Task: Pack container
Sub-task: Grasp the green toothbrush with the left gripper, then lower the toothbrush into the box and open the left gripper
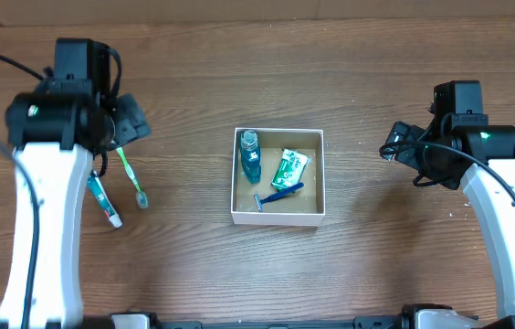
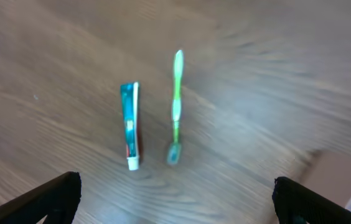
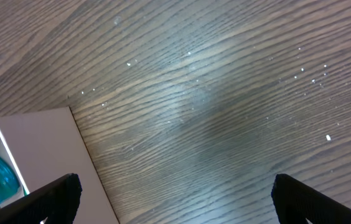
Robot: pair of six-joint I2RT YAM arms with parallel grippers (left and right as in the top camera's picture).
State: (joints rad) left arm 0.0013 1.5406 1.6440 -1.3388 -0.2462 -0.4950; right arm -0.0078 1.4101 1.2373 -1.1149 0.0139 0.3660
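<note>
The left tool (image 2: 175, 208) hangs well to the left of the box, its two fingers spread wide with nothing between them. Directly beneath it, on the wooden surface (image 1: 194, 274), a toothpaste tube (image 2: 130, 126) and a green toothbrush (image 2: 176, 106) lie side by side, nearly parallel, close but not touching. The toothbrush is the one nearer the box.

The step in hand appears to be picking up one of these two. To do it well, the tool should centre over the middle of the chosen item and turn so its fingers straddle the narrow width. It should come right down to the surface before closing, since both items lie flat and low.

The box (image 1: 276, 218), small, square and white-walled, sits at the middle of the surface. Inside it, a blue-green bottle (image 1: 249, 157) lies along the left wall, a green and white packet (image 1: 289, 167) rests toward the far right corner, and a blue razor (image 1: 278, 194) lies across the near half.

The right tool (image 3: 175, 205), to the right of the box and clear of it, is likewise spread apart and empty.
</note>
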